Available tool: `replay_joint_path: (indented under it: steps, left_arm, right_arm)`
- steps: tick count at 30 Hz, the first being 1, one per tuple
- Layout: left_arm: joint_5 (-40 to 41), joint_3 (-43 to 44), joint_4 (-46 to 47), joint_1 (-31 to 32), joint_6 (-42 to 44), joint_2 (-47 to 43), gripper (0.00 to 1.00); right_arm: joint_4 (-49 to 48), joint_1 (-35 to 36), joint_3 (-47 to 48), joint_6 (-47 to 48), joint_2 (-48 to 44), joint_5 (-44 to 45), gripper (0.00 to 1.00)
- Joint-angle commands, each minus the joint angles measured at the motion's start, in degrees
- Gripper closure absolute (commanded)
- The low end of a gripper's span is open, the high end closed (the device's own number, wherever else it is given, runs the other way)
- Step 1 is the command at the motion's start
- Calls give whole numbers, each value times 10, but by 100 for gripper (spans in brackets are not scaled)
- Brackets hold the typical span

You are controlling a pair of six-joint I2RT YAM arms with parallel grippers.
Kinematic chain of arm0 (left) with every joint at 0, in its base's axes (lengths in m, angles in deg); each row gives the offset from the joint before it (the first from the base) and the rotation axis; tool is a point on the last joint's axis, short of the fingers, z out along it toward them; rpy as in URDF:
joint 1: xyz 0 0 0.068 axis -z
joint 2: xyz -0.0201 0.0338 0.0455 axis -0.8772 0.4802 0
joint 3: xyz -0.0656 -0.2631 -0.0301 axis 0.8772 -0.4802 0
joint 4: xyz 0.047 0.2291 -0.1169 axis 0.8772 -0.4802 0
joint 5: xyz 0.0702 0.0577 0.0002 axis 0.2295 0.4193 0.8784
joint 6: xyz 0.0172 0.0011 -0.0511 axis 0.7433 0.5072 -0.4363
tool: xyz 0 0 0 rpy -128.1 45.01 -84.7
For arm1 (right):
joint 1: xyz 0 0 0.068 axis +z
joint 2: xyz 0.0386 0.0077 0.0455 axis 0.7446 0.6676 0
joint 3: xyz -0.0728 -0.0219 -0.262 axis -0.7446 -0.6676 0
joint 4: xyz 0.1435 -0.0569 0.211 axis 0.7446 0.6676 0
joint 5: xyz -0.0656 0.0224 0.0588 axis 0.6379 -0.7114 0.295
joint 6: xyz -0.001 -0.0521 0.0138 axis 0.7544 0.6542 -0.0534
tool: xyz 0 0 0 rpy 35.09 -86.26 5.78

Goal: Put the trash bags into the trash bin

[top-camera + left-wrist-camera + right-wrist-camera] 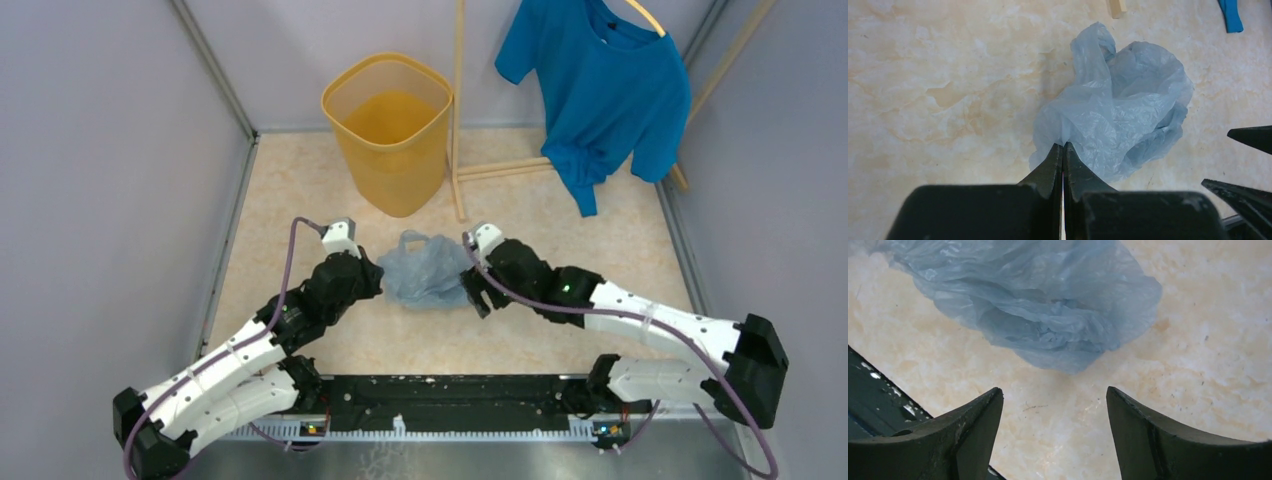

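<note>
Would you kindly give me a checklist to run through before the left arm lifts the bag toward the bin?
1. Left gripper shut on the trash bag edge: ok.
2. Right gripper open, holding nothing: ok.
3. Trash bin upright, mouth unobstructed: ok.
4. Grip firm enough for lifting: cannot tell.
5. Clearance from the wooden post beside the bin: cannot tell.

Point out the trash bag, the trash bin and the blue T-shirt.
trash bag (425, 272): top external view, middle of the crumpled pale blue film.
trash bin (395, 165): top external view, front wall below the rim.
blue T-shirt (600, 85): top external view, chest of the hanging shirt.
</note>
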Motion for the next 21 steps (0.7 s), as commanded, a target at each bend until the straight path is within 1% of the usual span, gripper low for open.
replay_joint_path:
  steps: [1,3,5,7,9,11,14,18,21]
  left_arm:
    - [18,16,25,-1,14,-1,100]
    - [21,16,22,-2,16,-2,100]
    - [20,15,19,-2,17,-5,100]
    - [18,10,18,-1,17,-10,100]
    - [15,3,19,-2,16,-15,100]
    - [12,-3,23,-2,17,-17,100]
    - [11,-4,28,-1,22,-14,100]
    - [27,13,25,-1,36,-2,100]
    - [44,22,25,-2,45,2,100]
  right_arm:
    - [-61,51,35,98,53,77,25]
    - [-91,53,48,141,85,94,27]
    - [-128,53,49,205,111,78,32]
    - [-178,52,29,255,121,53,32]
    - [-248,46,-1,286,124,51,31]
    - [-286,25,-16,293,122,21,31]
    - [-325,-2,-37,304,121,-50,32]
    - [-303,-11,-38,312,146,-103,38]
    - [-307,-11,-51,300,156,-136,39]
